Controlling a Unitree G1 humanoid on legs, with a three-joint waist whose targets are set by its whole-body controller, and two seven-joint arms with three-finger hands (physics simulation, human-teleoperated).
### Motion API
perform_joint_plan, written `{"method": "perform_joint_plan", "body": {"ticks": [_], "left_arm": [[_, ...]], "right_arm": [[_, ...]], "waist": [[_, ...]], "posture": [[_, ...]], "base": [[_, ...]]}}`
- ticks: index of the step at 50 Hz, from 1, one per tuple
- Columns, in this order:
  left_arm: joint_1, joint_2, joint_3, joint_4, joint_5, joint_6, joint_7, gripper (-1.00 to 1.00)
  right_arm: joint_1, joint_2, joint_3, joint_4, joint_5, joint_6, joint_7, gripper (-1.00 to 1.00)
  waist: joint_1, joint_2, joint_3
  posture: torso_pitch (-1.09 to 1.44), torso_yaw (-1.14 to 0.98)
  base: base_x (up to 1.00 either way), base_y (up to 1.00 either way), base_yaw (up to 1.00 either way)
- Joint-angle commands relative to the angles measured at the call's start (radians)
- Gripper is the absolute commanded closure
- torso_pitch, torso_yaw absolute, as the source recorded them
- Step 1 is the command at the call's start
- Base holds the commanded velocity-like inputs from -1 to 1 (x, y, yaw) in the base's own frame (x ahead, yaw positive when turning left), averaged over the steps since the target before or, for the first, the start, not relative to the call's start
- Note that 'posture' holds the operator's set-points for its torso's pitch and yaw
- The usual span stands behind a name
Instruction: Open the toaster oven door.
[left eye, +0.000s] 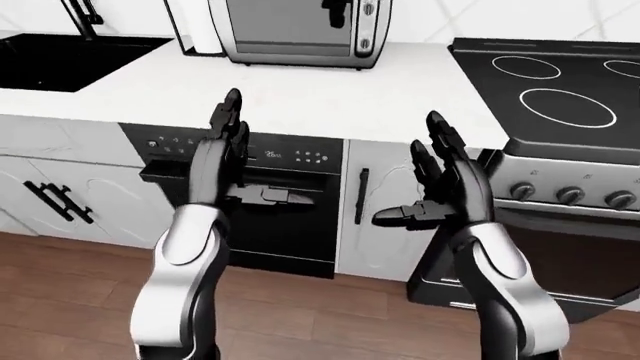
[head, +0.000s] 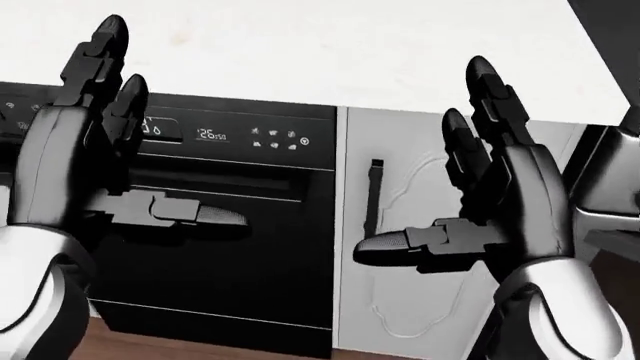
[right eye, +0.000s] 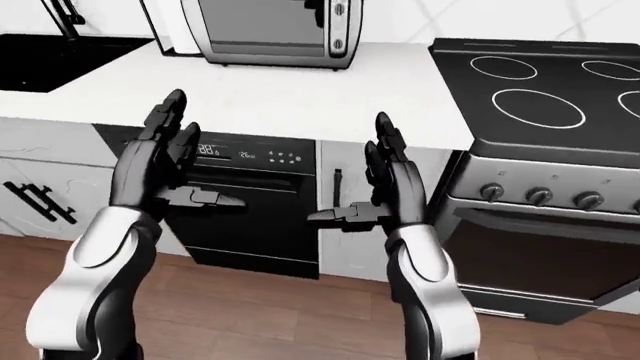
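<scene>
both black three-finger hands, left hand and right hand, are held spread and empty. the silver glass-fronted toaster oven is seen at 12 o'clock on the white counter, door shut; nothing is done yet.

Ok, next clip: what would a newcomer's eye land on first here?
The two black hands, left hand and right hand, raised open with fingers up and thumbs pointing inward, around the middle of the left-eye view and holding nothing. Above them, at the top edge, the silver toaster oven stands on the white counter with its door shut. The black stove fills the right side.
</scene>
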Motion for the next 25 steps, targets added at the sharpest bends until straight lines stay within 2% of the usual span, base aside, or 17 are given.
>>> {"method": "perform_joint_plan", "body": {"ticks": [1,2,5,7,8,9,10,11,14,17,19,20,21,22,23,24,25], "left_arm": [[-0.023,0.007,0.012,-0.038,0.008,-0.044,0.006,-1.00],[-0.025,0.006,0.011,-0.038,0.009,-0.042,0.006,-1.00],[-0.023,0.003,0.007,-0.032,0.013,-0.049,0.004,-1.00],[-0.020,0.001,0.004,-0.025,0.015,-0.058,0.004,-1.00],[-0.020,0.001,0.004,-0.024,0.016,-0.059,0.004,-1.00],[-0.020,0.001,0.004,-0.024,0.016,-0.059,0.003,-1.00],[-0.011,-0.003,0.001,-0.017,0.017,-0.074,0.002,-1.00],[-0.008,-0.005,0.001,-0.014,0.019,-0.079,0.002,-1.00],[0.001,-0.009,-0.001,-0.001,0.021,-0.097,0.000,-1.00],[0.002,-0.011,-0.001,-0.001,0.022,-0.097,0.000,-1.00],[0.003,-0.013,-0.004,0.009,0.023,-0.108,-0.001,-1.00],[0.002,-0.014,-0.005,0.011,0.023,-0.109,0.000,-1.00],[0.001,-0.014,-0.005,0.012,0.024,-0.110,0.000,-1.00],[-0.001,-0.015,-0.007,0.011,0.024,-0.107,0.001,-1.00],[-0.002,-0.016,-0.008,0.011,0.025,-0.106,0.001,-1.00],[-0.001,-0.017,-0.009,0.015,0.026,-0.110,0.001,-1.00],[-0.002,-0.017,-0.009,0.017,0.026,-0.112,0.001,-1.00]], "right_arm": [[-0.028,-0.002,0.004,-0.055,0.009,-0.039,0.008,-1.00],[-0.025,-0.003,0.002,-0.049,0.007,-0.048,0.011,-1.00],[-0.021,-0.001,-0.004,-0.051,0.015,-0.048,0.010,-1.00],[-0.017,-0.001,-0.003,-0.048,0.015,-0.054,0.011,-1.00],[-0.016,-0.002,-0.003,-0.048,0.015,-0.055,0.011,-1.00],[-0.016,-0.002,-0.003,-0.047,0.016,-0.056,0.010,-1.00],[-0.013,-0.002,-0.003,-0.047,0.016,-0.060,0.011,-1.00],[-0.011,-0.002,-0.004,-0.046,0.016,-0.062,0.010,-1.00],[-0.003,0.000,-0.009,-0.033,0.020,-0.079,0.012,-1.00],[-0.001,-0.002,-0.010,-0.031,0.023,-0.080,0.009,-1.00],[0.003,-0.002,-0.012,-0.034,0.026,-0.081,0.008,-1.00],[0.004,-0.003,-0.012,-0.029,0.025,-0.086,0.009,-1.00],[0.004,-0.003,-0.013,-0.028,0.026,-0.087,0.009,-1.00],[0.005,-0.004,-0.014,-0.029,0.027,-0.088,0.010,-1.00],[0.005,-0.005,-0.015,-0.030,0.028,-0.087,0.009,-1.00],[0.006,-0.005,-0.016,-0.031,0.030,-0.088,0.009,-1.00],[0.008,-0.006,-0.017,-0.031,0.030,-0.088,0.009,-1.00]], "waist": [[0.003,-0.010,-0.023],[0.000,-0.006,-0.032],[-0.005,0.019,-0.022],[-0.009,0.057,-0.019],[-0.012,0.056,-0.016],[-0.002,0.042,-0.015],[-0.006,0.057,-0.012],[-0.003,0.058,-0.010],[0.001,0.043,-0.016],[0.005,0.018,-0.007],[0.009,-0.009,-0.009],[0.011,-0.029,-0.012],[0.013,-0.058,-0.020],[0.018,-0.062,-0.028],[0.002,-0.042,-0.016],[0.005,-0.056,-0.010],[0.001,-0.054,-0.009]], "posture": [[0.00,0.00],[0.00,0.00],[0.00,0.00],[0.00,0.00],[0.00,0.00],[0.00,0.00],[0.00,0.00],[0.00,0.00],[0.00,0.00],[0.00,0.00],[0.00,0.00],[0.00,0.00],[0.00,0.00],[0.00,0.00],[0.00,0.00],[0.00,0.00],[0.00,0.00]], "base": [[0.05,0.00,0.00],[0.12,0.00,0.00],[0.16,0.00,0.00],[0.17,0.00,0.00],[0.18,0.00,0.00],[0.18,0.00,0.00],[0.18,0.00,0.00],[0.19,0.00,0.00],[0.18,0.00,0.00],[0.18,0.00,0.00],[0.19,0.00,0.00],[0.19,0.00,0.00],[0.19,0.00,0.00],[0.19,0.00,0.00],[0.19,0.00,0.00],[0.19,0.00,0.00],[0.20,0.00,0.00]]}}
